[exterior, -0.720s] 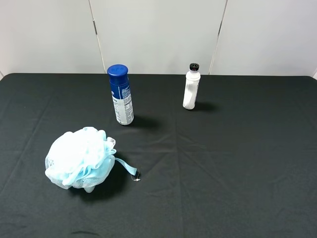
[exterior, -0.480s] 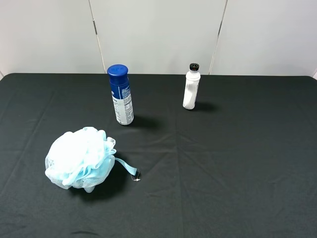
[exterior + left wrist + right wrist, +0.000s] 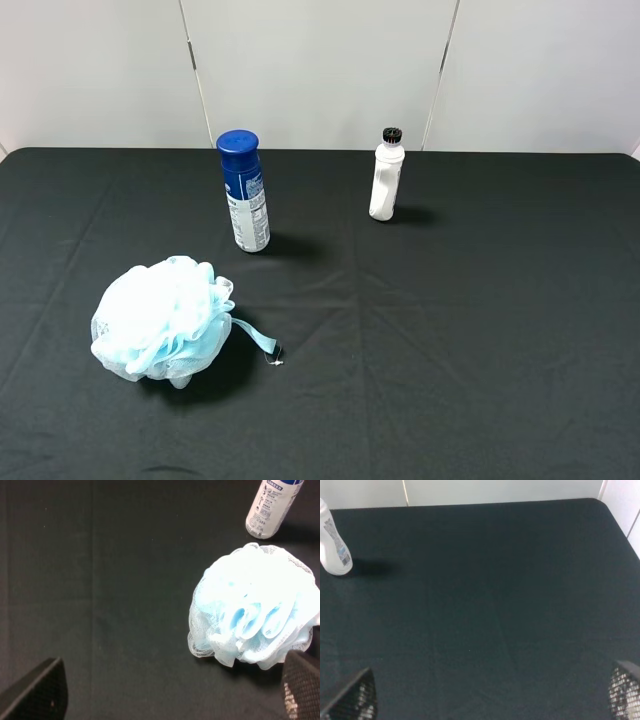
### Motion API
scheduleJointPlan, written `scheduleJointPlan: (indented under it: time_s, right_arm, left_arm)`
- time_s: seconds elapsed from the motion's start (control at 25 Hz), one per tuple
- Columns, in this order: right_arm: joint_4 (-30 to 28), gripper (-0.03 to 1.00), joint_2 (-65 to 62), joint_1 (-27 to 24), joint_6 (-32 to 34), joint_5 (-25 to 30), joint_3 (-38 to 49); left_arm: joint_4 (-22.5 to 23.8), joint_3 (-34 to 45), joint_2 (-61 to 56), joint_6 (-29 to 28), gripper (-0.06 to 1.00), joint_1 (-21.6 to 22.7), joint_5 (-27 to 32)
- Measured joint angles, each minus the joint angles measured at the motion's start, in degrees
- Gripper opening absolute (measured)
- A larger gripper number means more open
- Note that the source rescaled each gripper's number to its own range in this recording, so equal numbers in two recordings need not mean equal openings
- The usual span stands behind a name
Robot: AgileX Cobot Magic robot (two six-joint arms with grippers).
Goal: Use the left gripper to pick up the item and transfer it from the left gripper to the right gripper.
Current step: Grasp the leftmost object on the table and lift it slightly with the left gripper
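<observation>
Left claw [image 3: 169,685]: You have it wide open. It holds nothing. Only bare desk [image 3: 100,580] shows between its two black fingers [image 3: 40,692].

Right claw [image 3: 490,695]: You have this one wide open too, and it holds nothing. Its two fingers [image 3: 625,692] (they have a tiny grid pattern on them) hang over bare desk.

Item [image 3: 255,607]: The fluffy blue and white ball sits on the desk, out in front of your left claw. It is off to one side, not between the fingers. Its edge comes right up by one finger. You cannot tell if they touch.

Ribbon [image 3: 258,342]: The pale blue loop lies flat on the desk. It sticks out of the ball on the side that faces your right claw's half of the desk.

Spray can [image 3: 244,200]: It stands up straight with its blue cap on top. From your left claw it is past the item, near the ball but apart from it.

White bottle [image 3: 386,185]: It stands up straight with a black cap. It is far out in front of your right claw and well off to one side, close to the back edge of the desk.
</observation>
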Motion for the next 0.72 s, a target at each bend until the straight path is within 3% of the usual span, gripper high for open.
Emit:
scheduleJointPlan:
  time_s: [0.72]
  right_arm:
    - [0.0,1.0,0.0,0.0,0.0,0.1,0.0]
  left_arm:
    - [0.0,0.0,0.0,0.0,0.79,0.0,0.0]
